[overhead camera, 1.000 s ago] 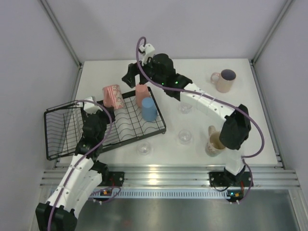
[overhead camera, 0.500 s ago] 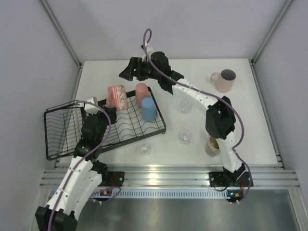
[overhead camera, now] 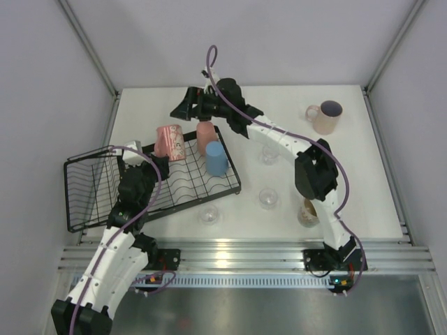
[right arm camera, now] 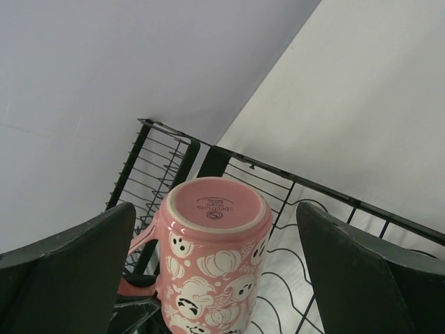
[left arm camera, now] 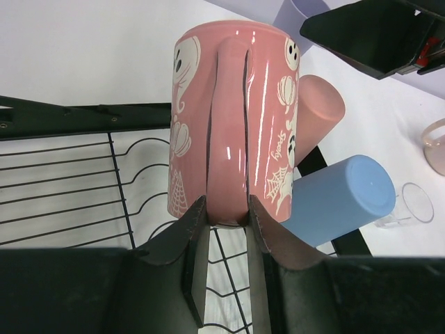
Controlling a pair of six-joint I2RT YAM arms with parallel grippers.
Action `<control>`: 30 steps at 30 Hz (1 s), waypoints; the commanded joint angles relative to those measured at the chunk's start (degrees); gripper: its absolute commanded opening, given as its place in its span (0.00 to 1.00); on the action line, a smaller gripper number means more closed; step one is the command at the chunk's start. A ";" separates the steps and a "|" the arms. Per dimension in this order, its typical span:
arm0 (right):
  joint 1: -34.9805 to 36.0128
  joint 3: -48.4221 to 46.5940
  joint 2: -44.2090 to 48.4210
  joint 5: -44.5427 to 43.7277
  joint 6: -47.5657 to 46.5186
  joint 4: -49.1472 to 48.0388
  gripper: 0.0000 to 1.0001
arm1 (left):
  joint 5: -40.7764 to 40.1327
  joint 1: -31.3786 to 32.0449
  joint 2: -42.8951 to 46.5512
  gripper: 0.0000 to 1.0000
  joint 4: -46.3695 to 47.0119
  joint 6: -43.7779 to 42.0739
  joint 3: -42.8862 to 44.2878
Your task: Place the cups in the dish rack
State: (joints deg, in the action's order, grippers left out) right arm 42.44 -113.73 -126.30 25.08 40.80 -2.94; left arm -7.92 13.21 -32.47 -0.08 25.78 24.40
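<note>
Mug notes for anyone following along. The pink mug (left arm camera: pixel 236 118) with the ghost and pumpkin print is bottom-up over the dish rack (left arm camera: pixel 69 115), on the wavy-wire part. The left gripper (left arm camera: pixel 227 205) is clamped on the handle (left arm camera: pixel 229 125), with one finger on each flat side near its lower end. I can't tell if the rim is touching the wires or hanging just above them.

It looks like glazed ceramic, so I'd guess it's stiff, on the heavy side, slick and chippy if it bangs the wire. Holding it by the handle puts the weight off to one side, so it'll probably want to swing or twist in the pinch. Honestly the handle is the only sensible grab, since the body looks too wide and glossy.

The right gripper (overhead camera: pixel 185 108) hovers over the far edge of the rack with its jaws spread wide, holding nothing.

A salmon tumbler (overhead camera: pixel 205 137) and a blue tumbler (overhead camera: pixel 216 159) sit upside down in the rack just beside the mug. They look like light plastic and easy to knock over, so there isn't much room.
</note>
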 commanded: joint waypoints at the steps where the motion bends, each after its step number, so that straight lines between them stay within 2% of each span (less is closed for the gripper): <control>1: 0.98 -2.63 -0.44 -0.82 -0.01 -0.23 0.99 | -0.25 -0.03 0.65 0.00 11.59 0.32 4.42; 6: 2.04 -4.39 -1.14 -3.63 -3.00 4.95 0.99 | -0.95 -0.03 0.56 0.00 11.85 0.59 3.20; 11: 2.30 -5.62 -2.46 -1.61 -2.82 5.49 0.99 | -1.57 -0.03 -0.05 0.00 11.85 0.41 3.28; 14: 2.74 -4.49 -1.41 -3.36 -4.40 5.75 0.99 | -4.46 -0.03 -0.75 0.00 10.10 0.59 3.20; 21: 2.83 1.67 6.84 -8.99 -8.71 6.36 0.98 | -9.03 -0.03 -3.21 0.00 7.55 1.29 3.11; 30: 1.95 8.26 17.30 -13.74 -12.93 7.77 0.98 | -8.95 -0.03 -9.09 0.00 1.49 4.80 6.53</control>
State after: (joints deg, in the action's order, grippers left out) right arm 44.47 -106.37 -117.05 14.04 30.83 6.42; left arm -15.97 13.21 -41.39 -5.45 27.90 25.67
